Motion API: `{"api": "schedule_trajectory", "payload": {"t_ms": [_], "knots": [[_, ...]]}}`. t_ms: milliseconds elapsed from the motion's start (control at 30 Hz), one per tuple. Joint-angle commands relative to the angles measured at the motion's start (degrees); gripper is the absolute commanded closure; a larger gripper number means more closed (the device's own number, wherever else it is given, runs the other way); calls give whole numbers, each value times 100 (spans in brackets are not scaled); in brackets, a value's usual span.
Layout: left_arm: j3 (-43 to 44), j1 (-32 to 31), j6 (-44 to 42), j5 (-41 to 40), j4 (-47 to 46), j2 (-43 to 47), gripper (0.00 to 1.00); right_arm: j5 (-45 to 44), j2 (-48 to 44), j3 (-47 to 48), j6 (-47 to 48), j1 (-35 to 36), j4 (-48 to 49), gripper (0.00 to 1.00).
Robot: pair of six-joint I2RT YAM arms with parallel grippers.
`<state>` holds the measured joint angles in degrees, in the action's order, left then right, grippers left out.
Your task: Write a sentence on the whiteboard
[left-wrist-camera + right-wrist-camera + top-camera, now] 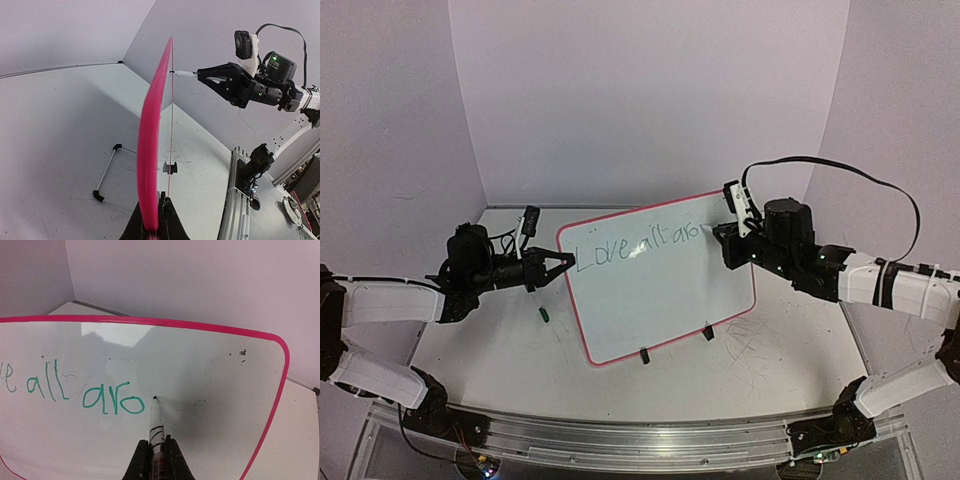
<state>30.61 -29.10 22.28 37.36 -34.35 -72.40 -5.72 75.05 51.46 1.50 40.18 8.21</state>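
1. Scuffed white bench (480, 340) bears the whiteboard (660, 290), propped up on its lower edge; left jaws pinch its left rim.
2. Green sentence (635, 247) reads only "Love all aro".
3. Right jaws pinch the marker (155, 422), tip just after "o": press lightly, same letter height.

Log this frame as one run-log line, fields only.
left hand: shut on whiteboard edge | right hand: shut on marker, tip at board | sentence: reads "Love all aro" | status: writing unfinished
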Motion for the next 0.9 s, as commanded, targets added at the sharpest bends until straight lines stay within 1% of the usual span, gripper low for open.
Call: {"api": "schedule_trajectory", "payload": {"t_ms": [0,367,533,867], "knots": [[-22,24,-550,-209,526,-77,100,-88,74,253,-53,-8,243,100],[-13,22,-555,-202,526,-89,100,88,-22,97,-106,-2,35,100],[-13,15,-558,-203,524,-92,100,71,-115,-40,-320,-5,-78,100],[-12,23,-531,-213,534,-60,100,82,-233,-155,-378,-3,-204,100]]}}
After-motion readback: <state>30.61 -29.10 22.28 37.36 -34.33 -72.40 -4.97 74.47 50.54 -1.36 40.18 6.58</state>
